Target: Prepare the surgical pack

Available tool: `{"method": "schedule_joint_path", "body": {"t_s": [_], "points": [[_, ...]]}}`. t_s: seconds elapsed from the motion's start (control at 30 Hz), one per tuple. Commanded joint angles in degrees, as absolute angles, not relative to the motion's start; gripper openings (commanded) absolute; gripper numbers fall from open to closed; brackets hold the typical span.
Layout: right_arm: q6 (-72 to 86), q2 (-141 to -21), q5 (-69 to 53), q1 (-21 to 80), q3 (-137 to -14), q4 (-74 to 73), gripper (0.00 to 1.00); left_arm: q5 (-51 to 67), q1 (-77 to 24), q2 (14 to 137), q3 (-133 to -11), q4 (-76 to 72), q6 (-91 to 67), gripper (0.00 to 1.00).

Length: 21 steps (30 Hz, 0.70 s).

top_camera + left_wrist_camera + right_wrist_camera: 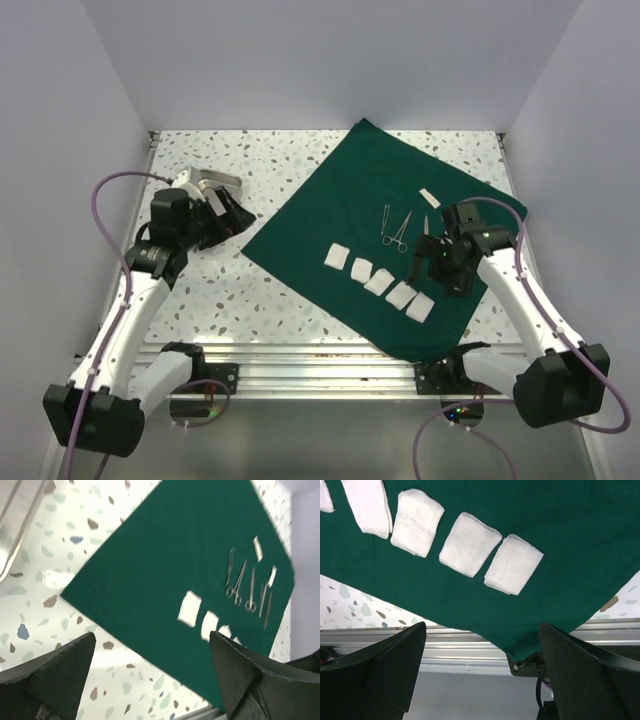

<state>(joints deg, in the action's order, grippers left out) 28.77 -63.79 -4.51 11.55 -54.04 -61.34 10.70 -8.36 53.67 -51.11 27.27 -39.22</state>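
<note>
Green surgical pack (385,195) lies spread flat, right of centre, near corner overhanging table (215,295) edge. Left gripper (232,215) and right gripper (436,264) both wide apart, empty. Risk: tugging cloth scatters loose gauze squares (378,281) and instruments (395,228) (nothing pins them).

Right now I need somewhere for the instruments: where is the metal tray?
In the top view the metal tray lies on the left of the table, off the green drape, just beyond the left pincer.

Cloth and steel
Surgical pack (340,200) matt green cloth; gauze squares (470,544) fuzzy white; scissors (240,576) shiny metal; tabletop (220,290) glossy, speckled.
</note>
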Motion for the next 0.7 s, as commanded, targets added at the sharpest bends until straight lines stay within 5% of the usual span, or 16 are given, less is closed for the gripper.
{"method": "schedule_joint_path", "body": {"t_s": [0.0, 0.53, 0.67], "points": [[26.3, -65.6, -4.1, 11.3, -59.3, -60.2, 0.99, 19.0, -8.1, 59.7, -52.6, 30.1, -31.7, 1.0], [22.6, -95.8, -0.2, 11.1, -80.4, -59.2, 0.98, 13.7, -8.2, 75.9, -68.1, 37.0, -19.0, 0.99], [22.2, -99.3, 4.2, 10.8, -84.1, -58.3, 0.85, 14.0, -8.3, 78.5, -70.1, 37.6, -18.3, 0.98]]}}
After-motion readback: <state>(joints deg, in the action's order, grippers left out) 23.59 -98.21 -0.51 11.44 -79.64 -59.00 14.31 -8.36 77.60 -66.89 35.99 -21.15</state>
